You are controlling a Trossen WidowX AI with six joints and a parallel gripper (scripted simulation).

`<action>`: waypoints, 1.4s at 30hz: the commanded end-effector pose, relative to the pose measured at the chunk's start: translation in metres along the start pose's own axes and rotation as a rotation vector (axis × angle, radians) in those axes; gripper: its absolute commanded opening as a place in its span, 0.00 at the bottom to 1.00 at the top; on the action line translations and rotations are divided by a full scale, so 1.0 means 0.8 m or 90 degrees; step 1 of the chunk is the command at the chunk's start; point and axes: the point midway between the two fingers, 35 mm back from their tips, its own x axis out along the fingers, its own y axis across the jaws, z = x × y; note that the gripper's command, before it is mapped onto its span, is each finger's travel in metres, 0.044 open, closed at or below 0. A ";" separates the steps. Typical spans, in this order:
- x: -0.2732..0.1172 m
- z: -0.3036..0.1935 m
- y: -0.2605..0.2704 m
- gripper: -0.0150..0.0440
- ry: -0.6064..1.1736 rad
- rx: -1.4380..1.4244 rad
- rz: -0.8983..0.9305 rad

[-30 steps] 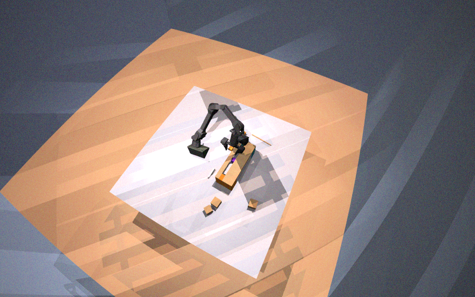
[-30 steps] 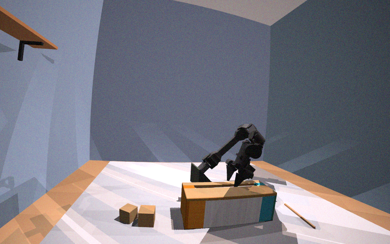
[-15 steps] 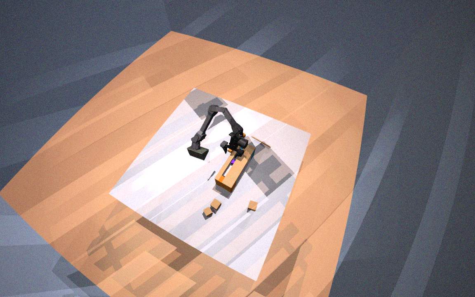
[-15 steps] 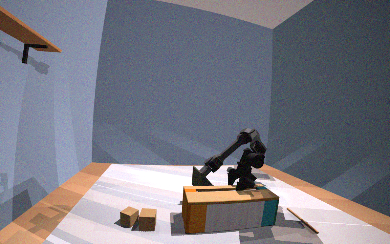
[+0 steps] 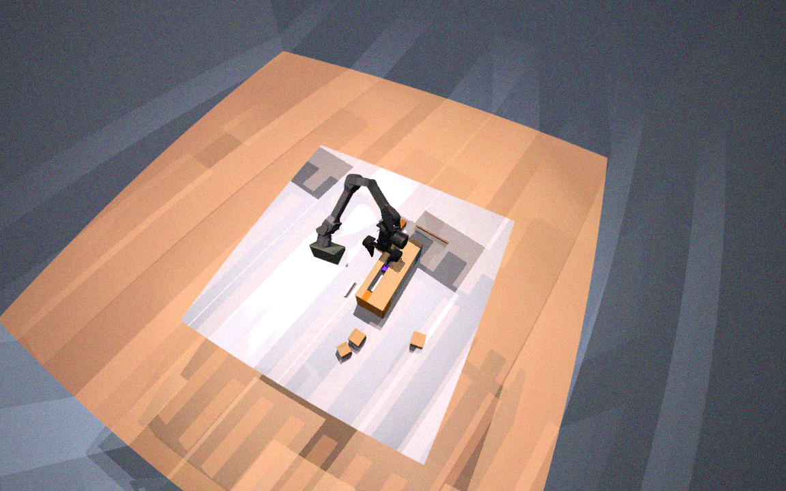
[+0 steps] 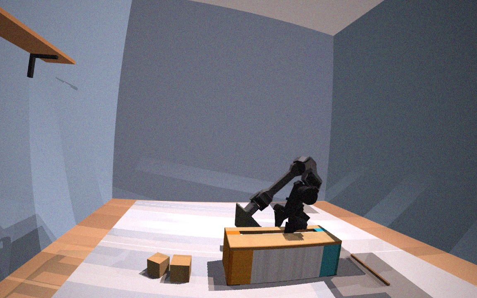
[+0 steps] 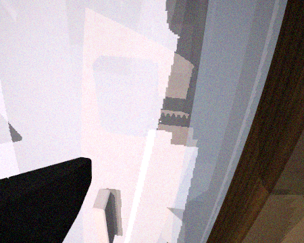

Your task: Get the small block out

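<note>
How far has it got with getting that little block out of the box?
Little looks done: the purple block shows through the slot in the box top, so it is not yet out. In hand: the open, empty hand is down at the slot near the teal end. Left: work the block out onto the table, grasp it and hold it up away from the box.
</note>
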 end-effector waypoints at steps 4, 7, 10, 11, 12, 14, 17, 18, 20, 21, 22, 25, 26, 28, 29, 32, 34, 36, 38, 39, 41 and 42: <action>0.014 -0.026 0.003 0.93 0.002 0.000 0.009; 0.017 -0.035 0.003 0.93 0.002 0.000 0.009; 0.021 -0.045 0.003 0.93 0.002 0.000 0.009; 0.022 -0.048 0.003 0.93 0.003 0.000 0.009; 0.023 -0.051 0.003 0.93 0.003 0.000 0.009; 0.025 -0.057 0.003 0.93 0.003 0.000 0.009; 0.028 -0.067 0.003 0.93 0.003 0.000 0.009; 0.030 -0.070 0.003 0.93 0.003 0.000 0.009; 0.032 -0.077 0.003 0.93 0.003 0.000 0.009; 0.033 -0.080 0.003 0.93 0.003 0.000 0.009; 0.034 -0.083 0.003 0.93 0.004 0.000 0.009; 0.036 -0.089 0.003 0.93 0.004 0.000 0.009; 0.035 -0.086 0.003 0.93 0.004 0.000 0.009; 0.033 -0.079 0.003 0.93 0.003 0.000 0.009; 0.031 -0.074 0.002 0.93 0.003 0.000 0.009; 0.029 -0.068 0.002 0.93 0.003 0.000 0.009; 0.029 -0.068 0.002 0.93 0.003 0.000 0.009; 0.029 -0.068 0.002 0.93 0.003 0.000 0.009; 0.030 -0.070 0.002 0.93 0.003 0.000 0.009; 0.031 -0.073 0.002 0.93 0.003 0.000 0.009; 0.032 -0.076 0.002 0.93 0.003 0.000 0.009; 0.032 -0.077 0.002 0.93 0.003 0.000 0.009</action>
